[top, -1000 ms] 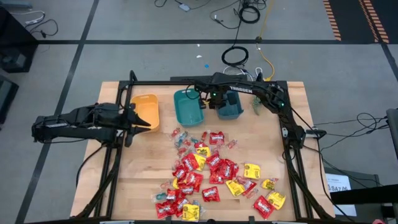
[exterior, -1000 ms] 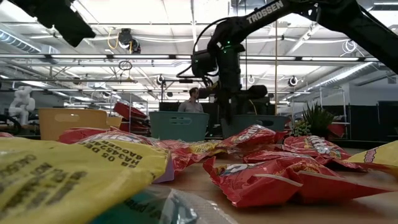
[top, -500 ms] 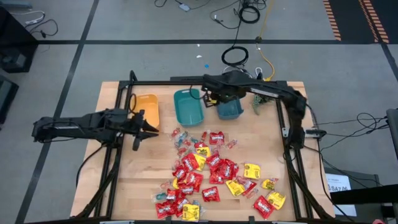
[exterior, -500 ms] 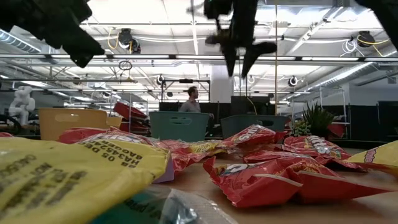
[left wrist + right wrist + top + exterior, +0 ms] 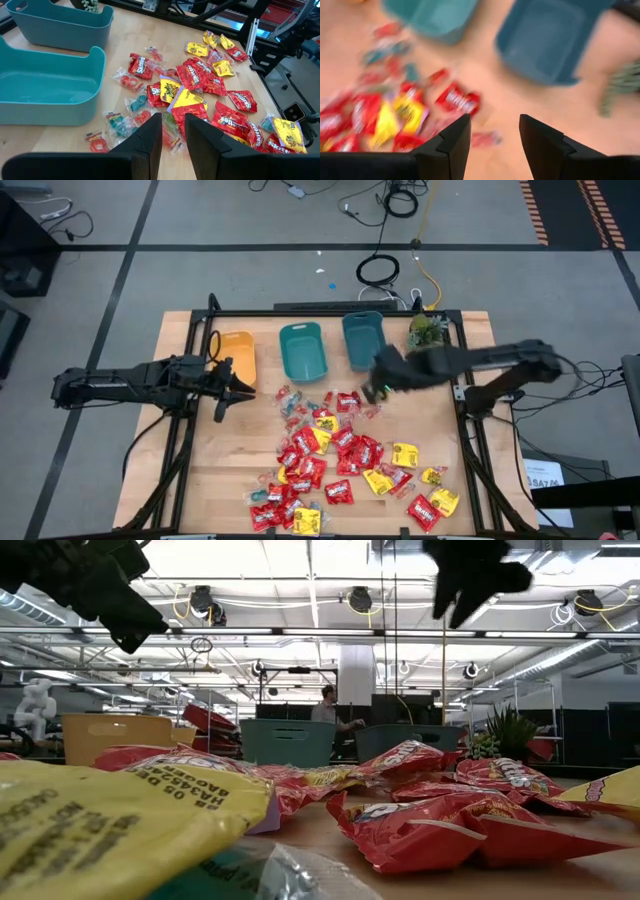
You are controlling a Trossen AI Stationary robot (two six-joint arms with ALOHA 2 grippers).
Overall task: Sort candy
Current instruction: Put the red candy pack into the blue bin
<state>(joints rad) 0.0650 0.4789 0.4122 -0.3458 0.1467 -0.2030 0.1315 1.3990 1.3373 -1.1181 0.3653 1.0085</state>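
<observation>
My right tool (image 5: 383,389) hangs above the surface (image 5: 230,470), just in front of the darker teal bin (image 5: 363,340) and over the far edge of the candy pile (image 5: 340,455). From its wrist camera I see its two fingers (image 5: 445,145) spread with a clear gap, nothing between them, and a red packet (image 5: 457,100) on the wood below. The view there is smeared, so I cannot make out the smaller pieces under it. In the low view the right tool shows up high, well clear of the candy.

My left tool (image 5: 232,385) sits off the surface too, near the front corner of the yellow bin (image 5: 234,358), pointing toward the pile. Its fingers (image 5: 145,145) stand a little apart with a narrow slot between them, and they pinch nothing. Past them I see small clear-wrapped pink and teal sweets (image 5: 120,122) scattered beside the lighter teal bin (image 5: 304,352), then red and yellow packets heaped farther out.

The candy lies loose on the wooden surface, spread from the middle toward the near right corner, red packets thickest in the centre and a few yellow ones (image 5: 404,454) at the edges. All three bins line the far side, and a small green plant (image 5: 428,330) stands to the right of the darker teal one. In the low view a person (image 5: 330,712) shows in the room behind the bins.
</observation>
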